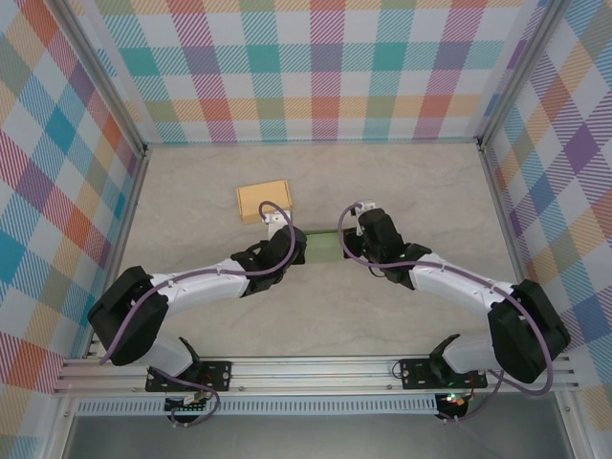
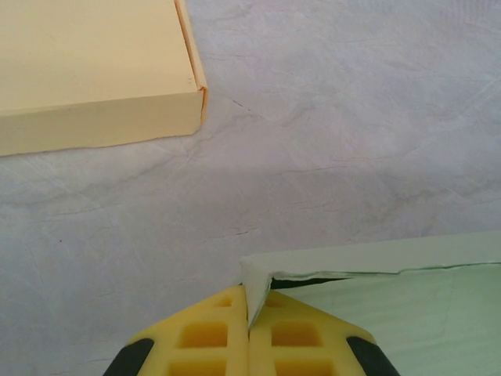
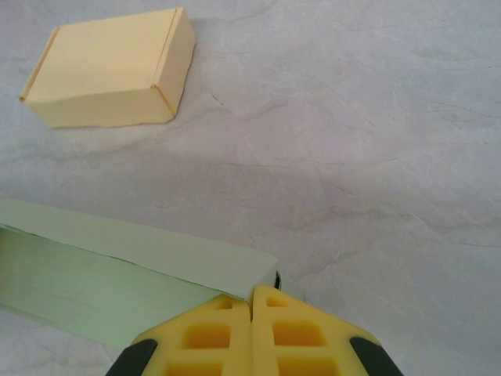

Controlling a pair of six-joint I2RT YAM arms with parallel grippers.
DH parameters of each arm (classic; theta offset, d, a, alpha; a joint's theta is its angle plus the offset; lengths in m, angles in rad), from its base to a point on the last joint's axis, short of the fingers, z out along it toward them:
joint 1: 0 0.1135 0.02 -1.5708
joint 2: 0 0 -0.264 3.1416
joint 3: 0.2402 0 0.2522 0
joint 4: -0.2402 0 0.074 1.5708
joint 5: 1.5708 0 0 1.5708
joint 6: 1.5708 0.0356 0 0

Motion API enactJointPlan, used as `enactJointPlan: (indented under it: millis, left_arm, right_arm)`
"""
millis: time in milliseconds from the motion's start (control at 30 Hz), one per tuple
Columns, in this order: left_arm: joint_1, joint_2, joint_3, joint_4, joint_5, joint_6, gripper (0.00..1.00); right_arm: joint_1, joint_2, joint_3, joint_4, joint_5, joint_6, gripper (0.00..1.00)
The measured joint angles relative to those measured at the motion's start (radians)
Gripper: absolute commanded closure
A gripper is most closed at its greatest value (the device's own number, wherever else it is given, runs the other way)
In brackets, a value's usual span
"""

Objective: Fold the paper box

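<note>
The pale green paper box (image 1: 323, 246) hangs between my two grippers near the table's middle, partly folded, one long wall raised. My left gripper (image 1: 293, 239) is shut on a corner flap at the box's left end; in the left wrist view the thin flap runs down between the yellow fingertips (image 2: 249, 313), with the box's wall (image 2: 376, 254) stretching right. My right gripper (image 1: 356, 235) is shut at the box's right end; in the right wrist view the fingertips (image 3: 251, 301) meet at the corner of the green wall (image 3: 133, 251).
A closed tan paper box (image 1: 263, 200) (image 2: 86, 70) (image 3: 106, 70) lies on the table just behind the left gripper. Checked walls stand on three sides. Bare marbled table (image 1: 411, 182) stretches behind and to the right.
</note>
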Motion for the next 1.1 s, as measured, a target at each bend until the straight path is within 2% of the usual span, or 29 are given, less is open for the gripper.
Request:
enactJointPlan:
  millis: [200,367,433,533,600,733,867,1100]
  left_arm:
    - [0.0,0.0,0.003,-0.001,0.019,-0.001,1.0]
    - [0.0,0.0,0.005,-0.005,0.022,-0.007,1.0]
    - [0.0,0.0,0.008,-0.014,0.023,-0.008,0.94]
    - [0.0,0.0,0.016,-0.036,0.028,-0.007,0.79]
    - [0.002,0.0,0.02,-0.058,0.026,-0.013,0.75]
    - [0.006,-0.001,0.032,-0.093,0.015,-0.013,0.61]
    - [0.008,-0.011,0.043,-0.136,0.003,-0.012,0.39]
    - [0.011,-0.07,0.061,-0.186,0.016,-0.014,0.31]
  right_arm:
    - [-0.018,0.002,0.037,-0.076,-0.024,-0.054,1.0]
    - [-0.028,0.019,0.039,-0.059,-0.034,-0.06,1.0]
    - [-0.03,0.028,0.039,-0.053,-0.034,-0.059,1.0]
    - [-0.032,0.04,0.043,-0.054,-0.035,-0.059,1.0]
    - [-0.032,0.042,0.043,-0.055,-0.037,-0.058,1.0]
    - [-0.032,0.042,0.043,-0.059,-0.037,-0.056,1.0]
    - [-0.032,0.042,0.043,-0.068,-0.036,-0.056,1.0]
    - [-0.034,0.042,0.043,-0.095,-0.037,-0.055,1.0]
